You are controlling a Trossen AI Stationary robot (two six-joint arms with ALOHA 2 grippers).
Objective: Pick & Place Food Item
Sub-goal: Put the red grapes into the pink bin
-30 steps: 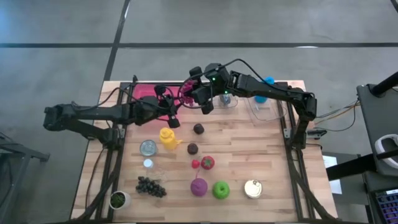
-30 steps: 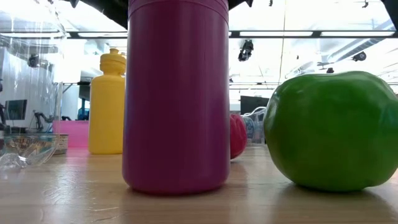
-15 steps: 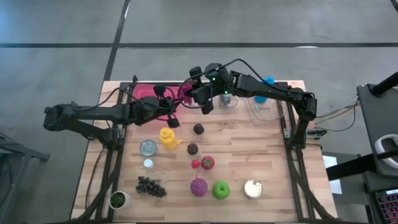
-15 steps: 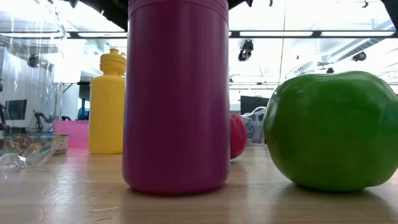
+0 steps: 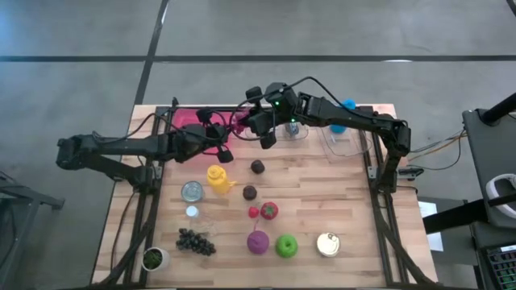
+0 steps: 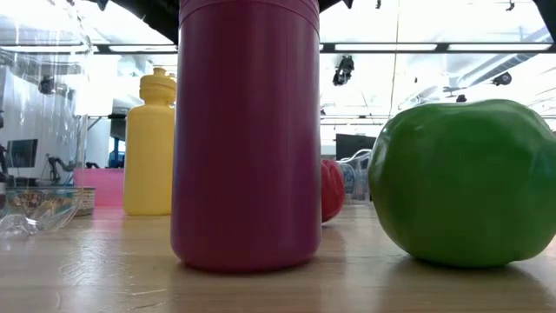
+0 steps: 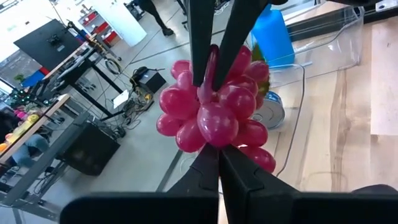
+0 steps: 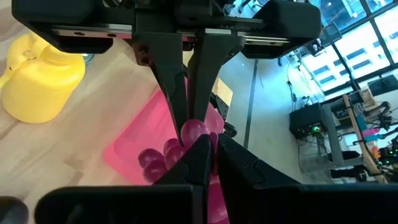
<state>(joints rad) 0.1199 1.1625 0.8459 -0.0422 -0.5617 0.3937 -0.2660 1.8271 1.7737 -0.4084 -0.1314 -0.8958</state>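
Observation:
A bunch of magenta grapes (image 7: pixel 214 115) hangs in the air between my two grippers, above the far middle of the table, beside the pink tray (image 5: pixel 187 121). My left gripper (image 7: pixel 218 157) reaches in from the table's left and is shut at one end of the bunch. My right gripper (image 8: pixel 210 144) comes from the right and is shut at the opposite end. In the high view the bunch (image 5: pixel 240 122) shows only as a small pink patch between the dark fingers. My left gripper meets the grape bunch at its end (image 7: pixel 217 144) with its fingertips closed together, coming nearly level from the table's left. The grapes hide what lies between the tips. The bunch is clear of the table. My right gripper pinches a pink stalk-like part (image 7: pixel 211 67) at the bunch's other end between its two fingers (image 7: pixel 198 43). It slants down from the table's right. The grapes bulge out past the fingertips, lifted clear.
On the near half stand a yellow bottle (image 5: pixel 218 177), two dark plums (image 5: pixel 257 167), a red fruit (image 5: pixel 269 210), a purple bottle (image 5: pixel 257 242), a green apple (image 5: pixel 286 246), a tin (image 5: pixel 327 244) and dark grapes (image 5: pixel 196 241). A clear box (image 5: pixel 347 141) sits far right.

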